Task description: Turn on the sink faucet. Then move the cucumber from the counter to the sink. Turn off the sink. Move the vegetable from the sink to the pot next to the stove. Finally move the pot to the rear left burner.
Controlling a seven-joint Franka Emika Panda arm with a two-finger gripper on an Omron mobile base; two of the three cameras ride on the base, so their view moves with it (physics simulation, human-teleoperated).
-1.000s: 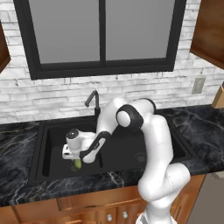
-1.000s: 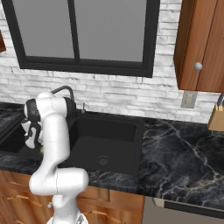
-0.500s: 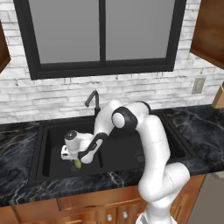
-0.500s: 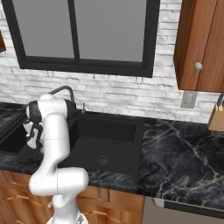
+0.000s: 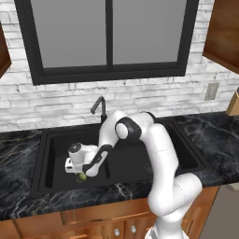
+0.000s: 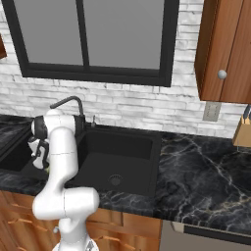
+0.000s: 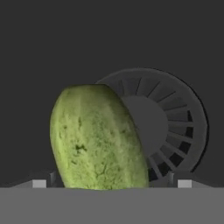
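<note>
The yellowish-green cucumber (image 7: 96,140) lies on the floor of the sink's left basin, partly over the round drain (image 7: 175,127). My gripper (image 7: 111,183) is low over it and open, one fingertip (image 7: 39,183) on each side of the cucumber with a gap to it. In the left base view the hand reaches down into the black sink (image 5: 46,140), with the gripper (image 5: 78,172) right at the cucumber (image 5: 82,176). The black gooseneck faucet (image 5: 99,106) stands behind the basins on the black marble counter (image 5: 18,154). The pot is out of view.
The arm bends over the divider between the basins. The right basin (image 6: 117,152) has its own drain (image 6: 115,180). A small lever (image 6: 93,120) stands beside the faucet (image 6: 68,100). A wooden knife block (image 6: 242,132) stands at the far right.
The hand has sunk a little lower into the left basin, closer over the cucumber. The cucumber has stayed in place and the jaws have stayed wide.
</note>
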